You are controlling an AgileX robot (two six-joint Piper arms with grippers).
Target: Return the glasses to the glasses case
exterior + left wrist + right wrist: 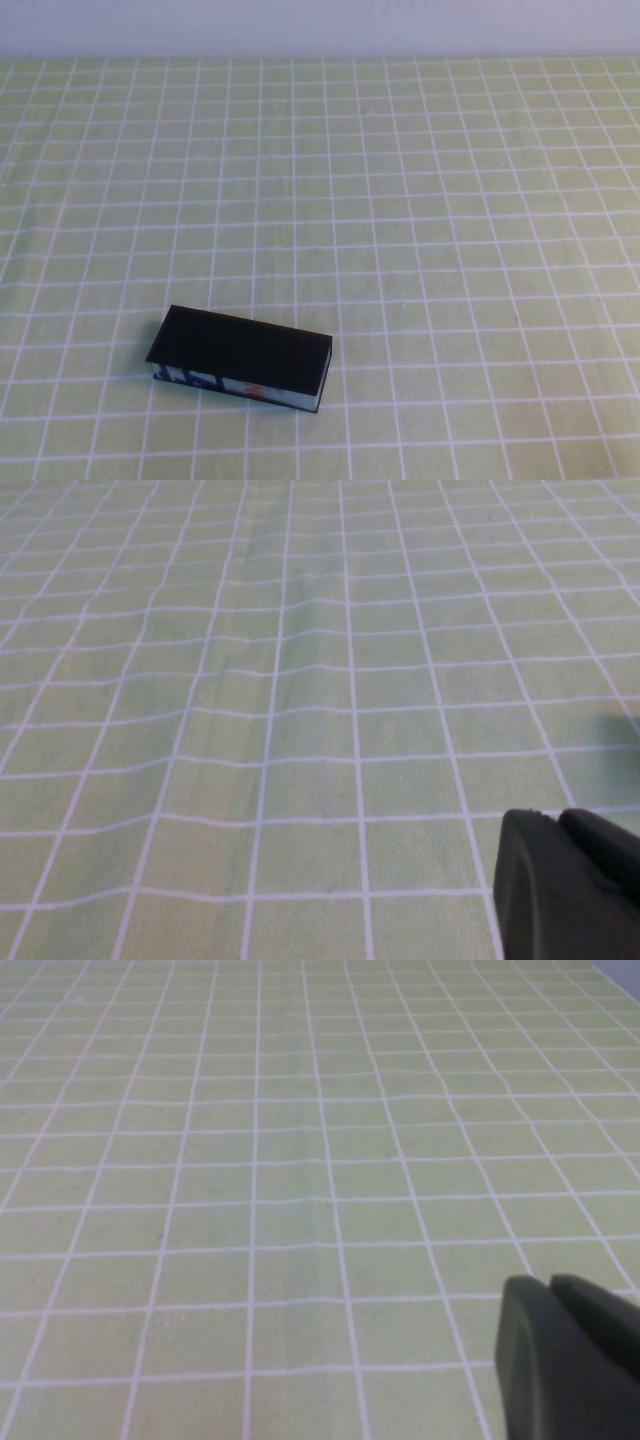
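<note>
Green checked cloth covers the surface (pixel 420 200); the case (pixel 240 358) lies shut near its front-left. No glasses show. Left hand (pixel 570 885) and right hand (pixel 570 1355) hover over bare cloth, both closed and empty. Risk: glasses may remain outside, unseen.

A green tablecloth (pixel 420 220) printed with a grid of thin white lines covers the whole working surface. Along its far edge runs a pale, plain wall (pixel 320 25), meeting the cloth in a straight horizontal line. In the left wrist view the tablecloth (pixel 300 680) shows shallow wrinkles that bend the grid lines. In the right wrist view the tablecloth (pixel 300 1160) lies nearly flat with a faint lengthwise crease.
</note>
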